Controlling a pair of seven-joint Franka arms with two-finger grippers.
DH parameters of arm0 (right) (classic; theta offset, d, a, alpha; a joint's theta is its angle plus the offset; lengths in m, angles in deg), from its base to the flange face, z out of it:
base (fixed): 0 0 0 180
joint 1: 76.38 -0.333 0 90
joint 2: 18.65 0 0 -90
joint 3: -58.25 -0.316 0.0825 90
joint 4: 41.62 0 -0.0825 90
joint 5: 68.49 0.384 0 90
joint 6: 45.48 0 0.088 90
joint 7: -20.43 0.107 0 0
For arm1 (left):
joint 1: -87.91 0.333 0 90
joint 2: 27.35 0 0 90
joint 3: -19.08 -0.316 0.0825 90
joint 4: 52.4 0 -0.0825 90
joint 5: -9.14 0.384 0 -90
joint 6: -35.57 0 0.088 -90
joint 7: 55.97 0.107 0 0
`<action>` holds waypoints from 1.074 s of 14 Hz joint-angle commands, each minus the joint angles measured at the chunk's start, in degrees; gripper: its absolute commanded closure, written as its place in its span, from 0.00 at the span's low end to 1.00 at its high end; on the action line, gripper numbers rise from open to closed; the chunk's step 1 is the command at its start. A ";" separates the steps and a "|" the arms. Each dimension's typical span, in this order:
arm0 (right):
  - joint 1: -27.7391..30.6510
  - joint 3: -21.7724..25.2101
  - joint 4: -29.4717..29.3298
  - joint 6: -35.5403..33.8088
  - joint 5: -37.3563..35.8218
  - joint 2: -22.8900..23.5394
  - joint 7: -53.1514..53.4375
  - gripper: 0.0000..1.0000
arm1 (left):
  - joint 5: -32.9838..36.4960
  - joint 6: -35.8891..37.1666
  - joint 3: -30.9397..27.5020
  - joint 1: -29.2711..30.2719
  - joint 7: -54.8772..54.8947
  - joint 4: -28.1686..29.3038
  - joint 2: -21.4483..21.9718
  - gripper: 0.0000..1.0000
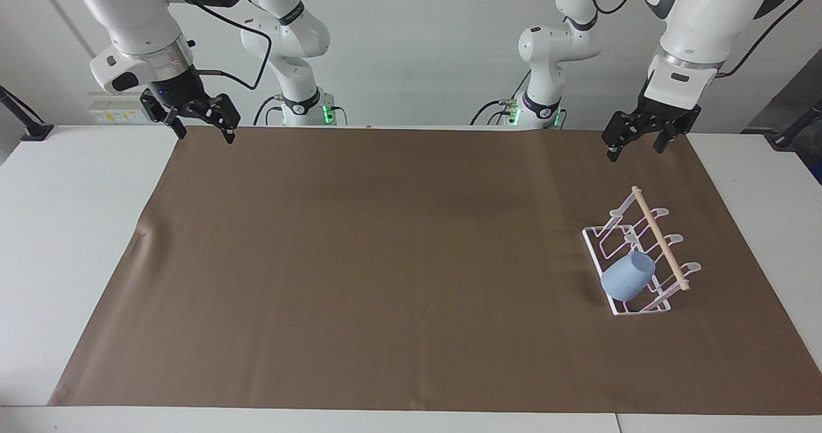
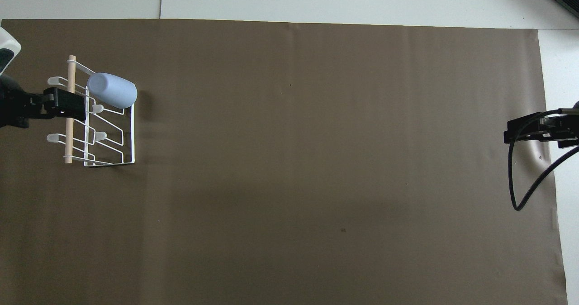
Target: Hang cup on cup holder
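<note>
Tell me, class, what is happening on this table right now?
Nothing is being handled. The cup hangs tilted on a prong of the cup holder, which stands on the brown mat toward the left arm's end of the table. The left gripper is raised over the mat's edge, jaws open and empty. The right gripper waits at its own end, jaws open.
</note>
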 commanded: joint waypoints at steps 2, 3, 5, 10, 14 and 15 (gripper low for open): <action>0.16 -0.18 0.92 -0.78 0.94 -0.91 0.43 0.00 | -3.24 5.11 -7.11 -4.51 7.28 -2.14 -0.50 0.00; 0.16 -0.18 0.92 -0.78 0.94 -0.91 0.52 0.00 | -3.69 5.55 -7.55 -4.86 8.51 -2.14 -0.24 0.00; 0.25 -0.18 0.75 -0.78 0.94 -1.25 0.52 0.00 | -3.34 6.86 -8.43 -6.69 11.15 -2.14 0.72 0.00; 0.34 -0.18 0.84 -0.70 0.94 -1.70 0.43 0.00 | -2.73 6.26 -10.90 -9.87 13.35 -2.06 1.08 0.00; 0.34 -0.18 0.84 -0.52 0.94 -1.70 0.43 0.00 | -2.90 7.39 -10.28 -9.86 13.36 -1.53 0.91 0.00; 0.34 -0.18 0.84 -0.52 0.94 -1.70 0.52 0.00 | -2.90 8.01 -10.28 -9.87 13.36 -1.09 1.08 0.00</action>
